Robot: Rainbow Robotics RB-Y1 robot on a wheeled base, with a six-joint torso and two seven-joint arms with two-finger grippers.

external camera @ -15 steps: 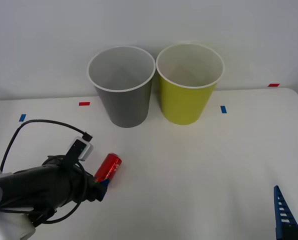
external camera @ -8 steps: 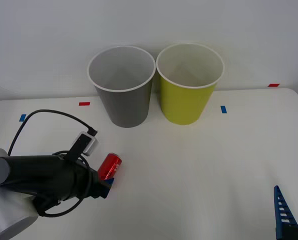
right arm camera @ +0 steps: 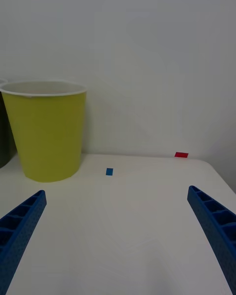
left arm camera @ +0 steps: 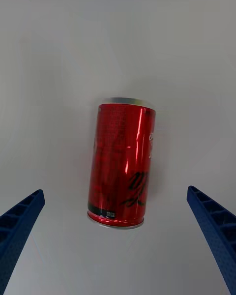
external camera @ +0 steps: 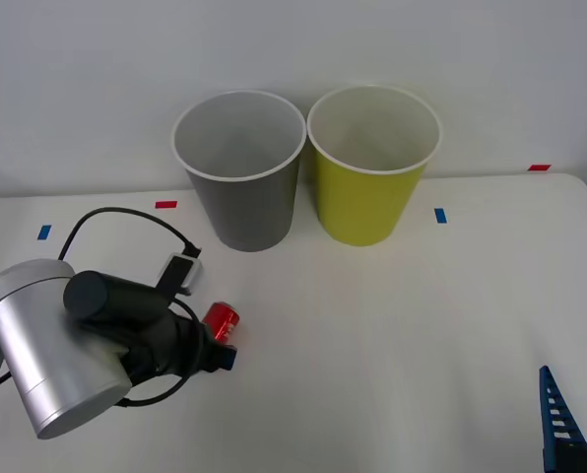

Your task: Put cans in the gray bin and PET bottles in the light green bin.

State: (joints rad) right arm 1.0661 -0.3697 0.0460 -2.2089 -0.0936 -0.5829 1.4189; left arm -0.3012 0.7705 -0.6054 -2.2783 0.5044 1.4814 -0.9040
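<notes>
A small red can (left arm camera: 123,162) lies on its side on the white table, left of centre and in front of the gray bin (external camera: 239,172). My left gripper (external camera: 216,342) points down over the can (external camera: 222,319), open, with a blue finger (left arm camera: 19,221) on either side and clear of it. The light green bin (external camera: 372,168) stands upright right of the gray bin, both at the back of the table. My right gripper (right arm camera: 116,191) is open at the table's front right, facing the light green bin (right arm camera: 46,128). PET bottles are out of view.
Small blue and red tape marks (external camera: 439,215) dot the table (external camera: 392,325) near the bins. A white wall rises right behind the bins. A black cable (external camera: 126,222) loops over my left wrist.
My left arm has swung upward and tipped its wrist down over the can, covering more of it. The can and my right arm have not moved.
</notes>
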